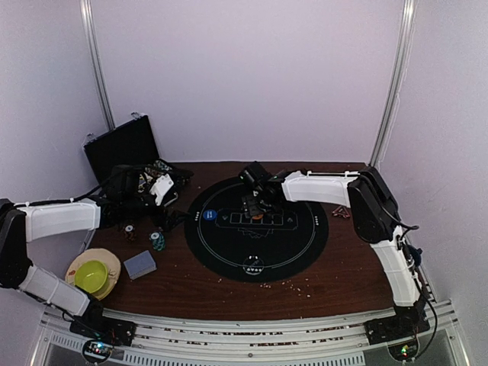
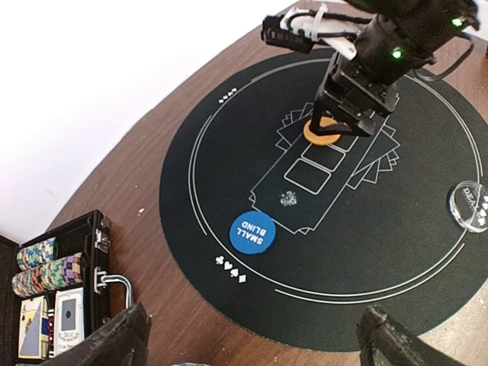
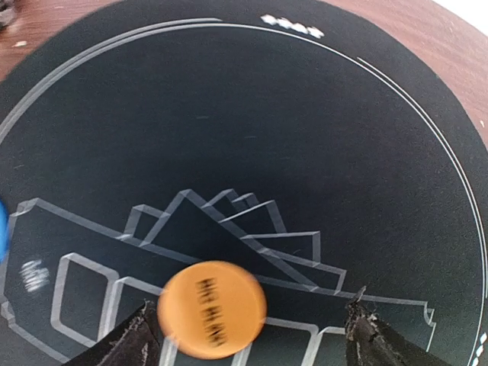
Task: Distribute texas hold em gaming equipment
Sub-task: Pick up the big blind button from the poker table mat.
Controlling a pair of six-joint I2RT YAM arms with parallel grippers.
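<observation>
An orange button disc (image 3: 212, 309) lies on the black round mat (image 1: 297, 244), over the printed card boxes near its centre. My right gripper (image 3: 255, 341) hangs open just above it, the disc between the fingertips and close to the left one; the disc looks blurred. The same orange disc (image 2: 322, 131) shows under the right gripper (image 2: 343, 114) in the left wrist view. A blue "small blind" disc (image 2: 252, 233) rests on the mat's left side. My left gripper (image 2: 255, 347) is open and empty over the mat's left edge. Chips (image 1: 158, 240) and a grey-blue card deck (image 1: 139, 264) sit on the table at left.
The black hinged case (image 1: 122, 149) stands open at the back left, holding chip rows (image 2: 42, 267) and cards (image 2: 67, 316). A yellow-green bowl (image 1: 91, 274) sits on a plate at the front left. A clear round disc (image 2: 469, 204) lies on the mat. Red chips (image 1: 341, 213) lie right of the mat.
</observation>
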